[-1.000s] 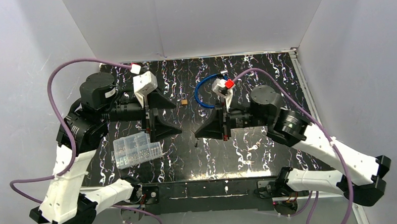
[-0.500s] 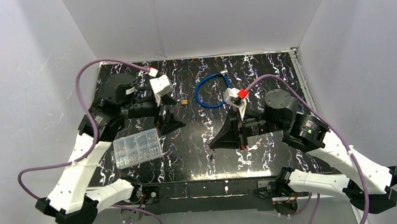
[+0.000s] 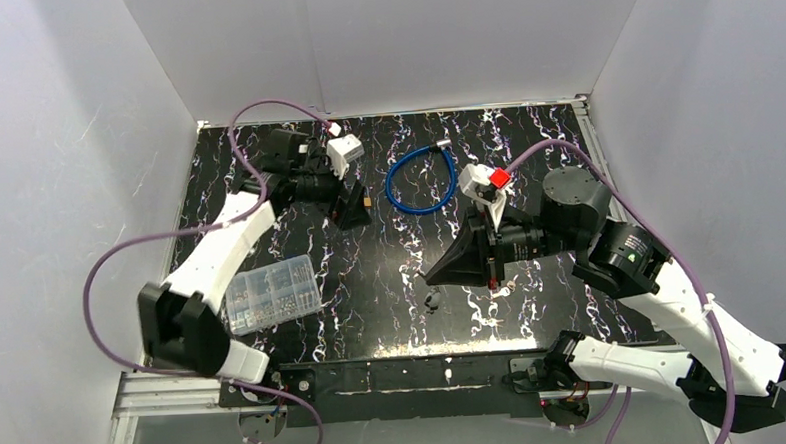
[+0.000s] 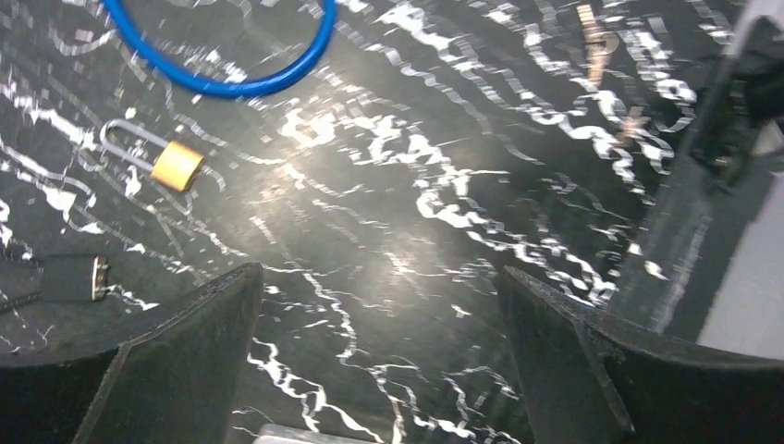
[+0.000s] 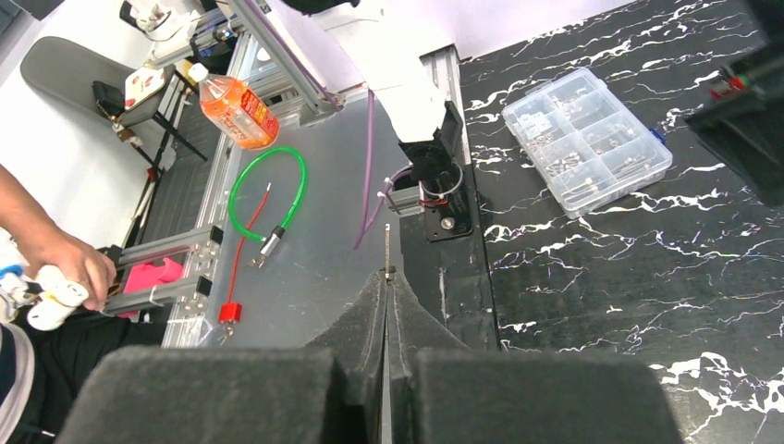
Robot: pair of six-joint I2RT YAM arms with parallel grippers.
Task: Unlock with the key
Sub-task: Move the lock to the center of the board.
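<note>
Plain white walls [image 3: 391, 42] enclosing three sides, black tabletop [image 3: 372, 283] veined with white, aluminium rail [image 3: 166, 397] at its near left corner, bright even light

The left gripper [image 4: 379, 370] has its two black fingers [image 4: 157, 361] spread wide at the bottom corners of the picture, with black, white-veined table [image 4: 434, 277] between them. On the table to the upper left lies a small brass padlock [image 4: 176, 165], its silver shackle pointing left. Beyond it, apart from the padlock, curves a blue cable loop [image 4: 222, 85] cut off by the top edge. A small dark block with a pale metal end [image 4: 72, 277] sits at the left edge. Near the top right is a small blurred metallic piece [image 4: 596, 42], too unclear to name. A black and white structure [image 4: 721, 157] fills the right edge.
</note>
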